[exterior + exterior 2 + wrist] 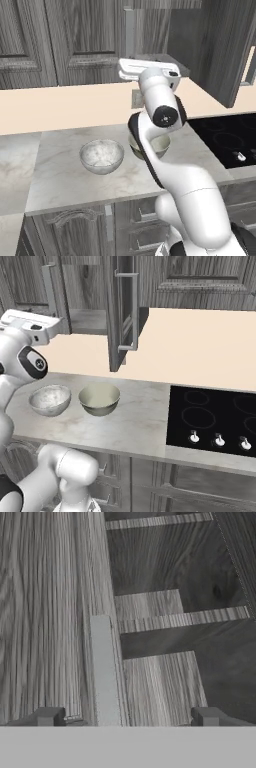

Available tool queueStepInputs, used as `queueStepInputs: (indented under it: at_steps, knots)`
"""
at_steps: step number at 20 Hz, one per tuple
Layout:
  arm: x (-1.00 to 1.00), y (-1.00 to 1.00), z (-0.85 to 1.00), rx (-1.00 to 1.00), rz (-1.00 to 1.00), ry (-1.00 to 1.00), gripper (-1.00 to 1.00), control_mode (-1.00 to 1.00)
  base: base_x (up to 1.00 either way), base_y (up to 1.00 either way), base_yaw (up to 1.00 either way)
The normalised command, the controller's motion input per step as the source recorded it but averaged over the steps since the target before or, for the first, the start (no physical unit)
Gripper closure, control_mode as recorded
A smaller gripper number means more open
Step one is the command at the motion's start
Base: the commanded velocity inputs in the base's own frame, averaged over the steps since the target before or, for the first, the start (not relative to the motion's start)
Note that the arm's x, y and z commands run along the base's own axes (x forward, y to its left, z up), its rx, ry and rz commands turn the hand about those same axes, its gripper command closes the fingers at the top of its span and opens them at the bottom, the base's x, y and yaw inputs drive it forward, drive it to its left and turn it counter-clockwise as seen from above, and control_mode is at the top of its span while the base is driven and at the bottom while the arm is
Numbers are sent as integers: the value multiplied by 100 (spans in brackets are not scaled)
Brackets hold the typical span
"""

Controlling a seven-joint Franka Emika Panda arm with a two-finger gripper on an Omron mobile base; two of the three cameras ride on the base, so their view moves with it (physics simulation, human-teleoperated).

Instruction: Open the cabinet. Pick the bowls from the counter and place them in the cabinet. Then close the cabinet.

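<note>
The cabinet [85, 35] hangs above the counter [65, 175]. Its right door [120, 311] is swung open and shows a shelf [87, 321] inside. The left door's grey bar handle [102, 667] stands close ahead of my gripper [127, 717], between the open fingertips [47, 716] and nearer the left one. Nothing is held. The white hand [150, 70] is raised at handle height. On the counter below sit the marble-look bowl [101, 156] and the cream bowl [99, 398] side by side; my arm partly hides the cream one in the left base view.
A glossy black cooktop [215, 416] with knobs [218, 440] lies right of the bowls. The open door [220, 50] juts out over the counter's right part. Grey drawer fronts [75, 230] run beneath the counter. A beige backsplash [200, 346] backs it.
</note>
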Motion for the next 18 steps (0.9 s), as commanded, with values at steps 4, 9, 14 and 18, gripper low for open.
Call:
queueStepInputs:
  at_steps: [4, 9, 14, 18]
  knots:
    - [2, 11, -18, -7, 0, 0, -100, -100, 0, 0, 0]
    - [10, 3, -10, -4, 0, 0, -100, -100, 0, 0, 0]
    - [17, 0, 0, 0, 0, 0, -100, -100, 0, 0, 0]
    - [29, 0, -3, 0, 0, 0, -100, -100, 0, 0, 0]
